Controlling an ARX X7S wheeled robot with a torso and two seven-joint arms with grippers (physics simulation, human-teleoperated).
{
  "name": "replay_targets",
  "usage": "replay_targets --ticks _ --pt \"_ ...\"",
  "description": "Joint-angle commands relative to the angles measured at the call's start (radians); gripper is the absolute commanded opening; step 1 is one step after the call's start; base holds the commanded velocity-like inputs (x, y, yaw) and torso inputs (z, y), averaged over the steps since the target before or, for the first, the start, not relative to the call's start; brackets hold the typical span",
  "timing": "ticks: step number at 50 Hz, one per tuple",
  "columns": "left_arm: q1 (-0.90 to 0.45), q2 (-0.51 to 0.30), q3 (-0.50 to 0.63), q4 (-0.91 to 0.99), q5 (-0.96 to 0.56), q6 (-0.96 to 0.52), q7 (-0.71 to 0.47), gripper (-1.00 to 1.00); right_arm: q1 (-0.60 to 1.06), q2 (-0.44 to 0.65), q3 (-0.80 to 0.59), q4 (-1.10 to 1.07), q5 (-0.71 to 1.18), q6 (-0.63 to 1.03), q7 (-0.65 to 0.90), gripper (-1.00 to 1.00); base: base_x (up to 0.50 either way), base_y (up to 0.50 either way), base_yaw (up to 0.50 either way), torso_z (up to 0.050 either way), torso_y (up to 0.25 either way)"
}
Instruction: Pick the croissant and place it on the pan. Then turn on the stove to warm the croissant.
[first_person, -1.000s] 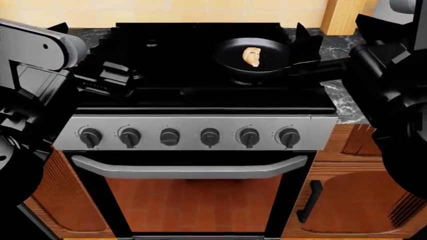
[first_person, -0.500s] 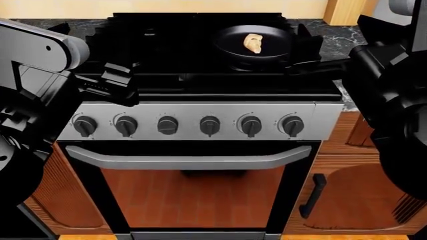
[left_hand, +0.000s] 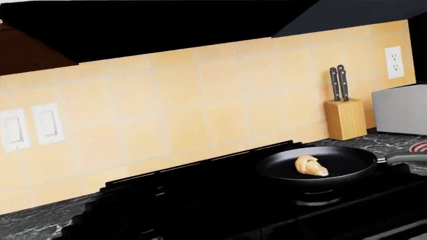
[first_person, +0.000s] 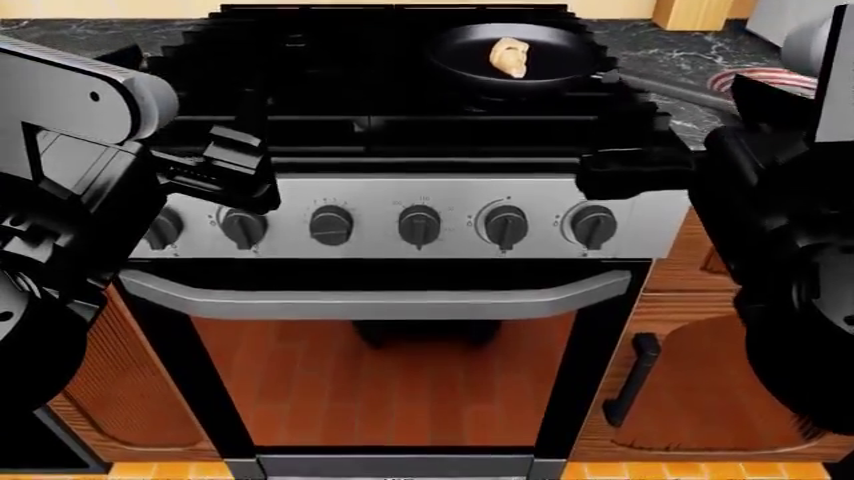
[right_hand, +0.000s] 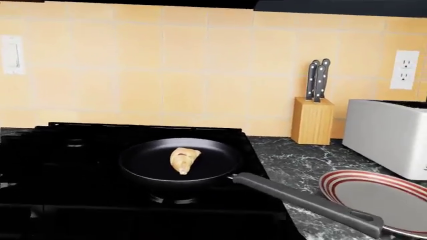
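Observation:
The croissant (first_person: 509, 57) (left_hand: 311, 165) (right_hand: 183, 159) lies inside the black pan (first_person: 461, 50) (left_hand: 340, 160) (right_hand: 150, 162) on the stove's (first_person: 400, 140) back right burner. The pan's long handle (right_hand: 300, 200) points right, toward the counter. Black knobs (first_person: 419, 225) line the steel front panel. My left gripper (first_person: 220, 165) hangs at the stove's front left edge, just above the left knobs. My right gripper (first_person: 630, 172) sits at the front right edge, above the rightmost knob (first_person: 594, 225). Both are dark shapes, so their jaws cannot be made out. Neither touches the pan.
A grey plate with a red-striped rim (first_person: 767, 80) (right_hand: 377, 195) lies on the marble counter right of the stove. Behind it stand a white toaster (right_hand: 390, 135) and a knife block (right_hand: 312, 120). The oven door handle (first_person: 374, 300) runs below the knobs.
The head view has pulled back and down, so the pan sits higher in frame. Both grippers have come back from the cooktop to the stove's front edge, above the knobs.

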Motion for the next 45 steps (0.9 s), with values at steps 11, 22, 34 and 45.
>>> replay_targets --ticks 11,22,34,45 --pt "0.0 -0.002 0.001 -0.003 -0.009 0.004 0.002 1.0 -0.094 0.018 0.021 -0.019 0.033 -0.04 0.053 1.0 0.0 0.0 0.0 -0.05 0.0" --pt "-0.003 -0.006 0.007 -0.003 -0.007 0.004 0.004 1.0 -0.127 0.022 0.03 -0.017 0.015 -0.06 0.047 1.0 0.0 0.0 0.0 -0.05 0.0" --pt "-0.006 -0.008 0.011 -0.003 -0.01 0.002 0.004 1.0 -0.15 0.027 0.033 -0.008 0.004 -0.072 0.035 1.0 0.0 0.0 0.0 -0.05 0.0" --pt "-0.007 -0.01 0.013 -0.004 -0.013 0.002 0.002 1.0 -0.157 0.03 0.032 0.0 -0.006 -0.075 0.026 1.0 0.0 0.0 0.0 -0.05 0.0"
